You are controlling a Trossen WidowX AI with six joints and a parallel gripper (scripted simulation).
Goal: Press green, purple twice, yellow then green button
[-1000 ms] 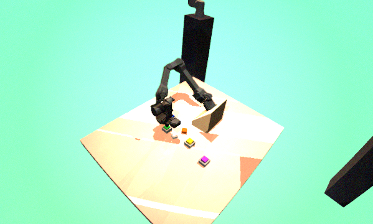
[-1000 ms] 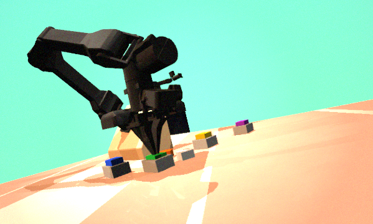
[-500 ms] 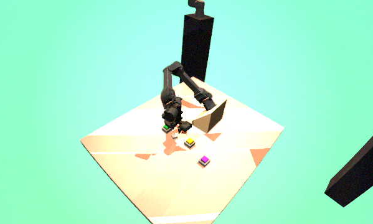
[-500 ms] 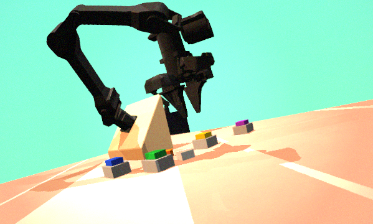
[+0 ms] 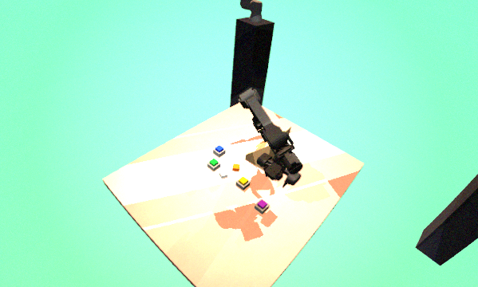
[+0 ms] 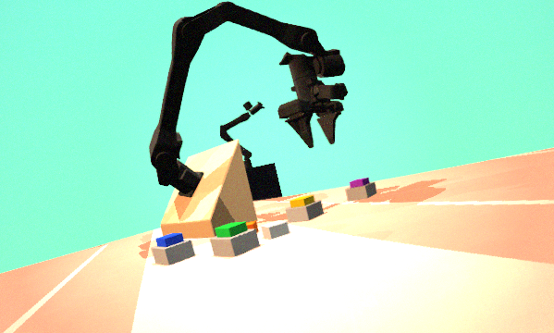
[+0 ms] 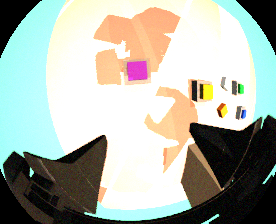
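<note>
Gripper [image 6: 317, 131] hangs high in the upper middle of the exterior view, fingers spread wide w/ nothing between them. Exterior shows the height, which the top view doesn't rly give. Wrist cam looks past both fingers at the purple button [image 7: 137, 70] center frame, w/ the yellow button [image 7: 205, 90] and green button [image 7: 239, 87] off at right. Top view has purple [image 5: 262, 204] lower center, yellow [image 5: 243, 181] above it, green [image 5: 213, 163] further left next to the blue button [image 5: 219, 149], orange block [image 5: 235, 167] in between.
</note>
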